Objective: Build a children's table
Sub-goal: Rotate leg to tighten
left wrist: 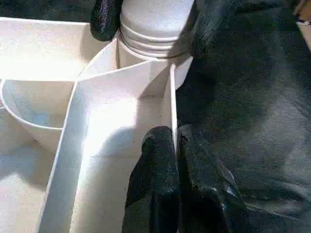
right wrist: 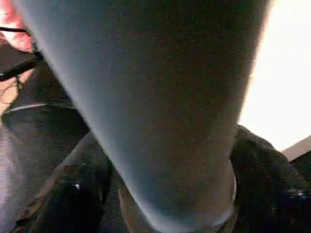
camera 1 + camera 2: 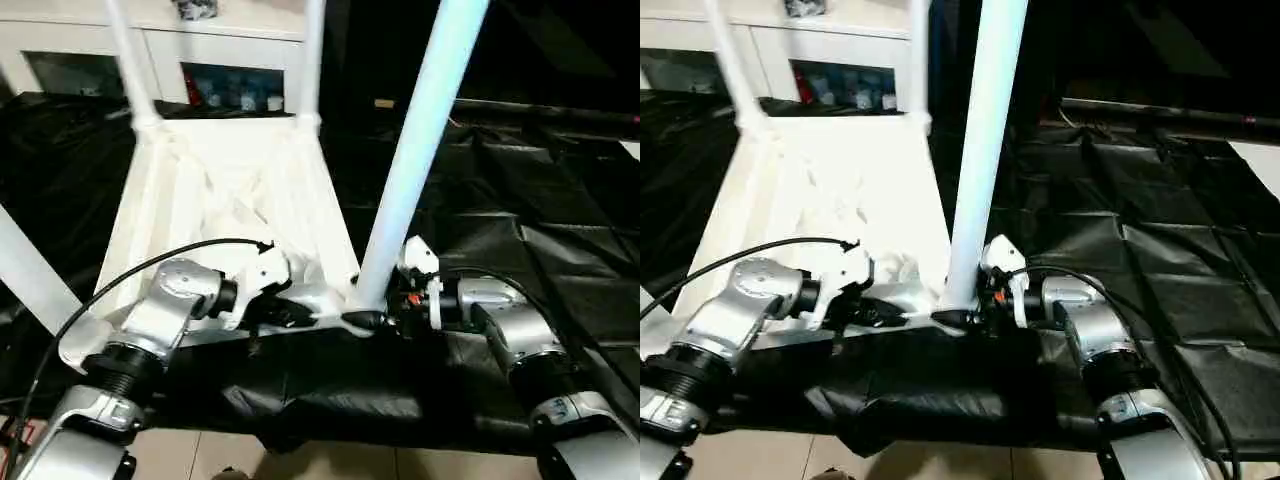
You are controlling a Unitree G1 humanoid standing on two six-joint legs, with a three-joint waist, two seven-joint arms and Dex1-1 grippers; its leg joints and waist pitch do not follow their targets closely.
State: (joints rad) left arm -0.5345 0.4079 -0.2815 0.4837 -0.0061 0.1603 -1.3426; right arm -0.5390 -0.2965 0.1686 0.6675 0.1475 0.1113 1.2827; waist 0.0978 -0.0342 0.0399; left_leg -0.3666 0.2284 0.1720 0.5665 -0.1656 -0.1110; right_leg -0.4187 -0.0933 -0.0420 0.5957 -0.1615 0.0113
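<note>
The white plastic children's table [image 3: 230, 190] is being kept upside down on black sheeting [image 3: 540, 210], legs upward. Its thin near edge wall is being pinched by the closed left claw [image 1: 176, 145], while the near-right white tubular leg [image 3: 415, 160] is being straddled at its base by the right claw [image 2: 170, 194].

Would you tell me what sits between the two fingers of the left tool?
A thin upright rib of the white table's underside; the left wrist view shows the left tool pinching it.
</note>
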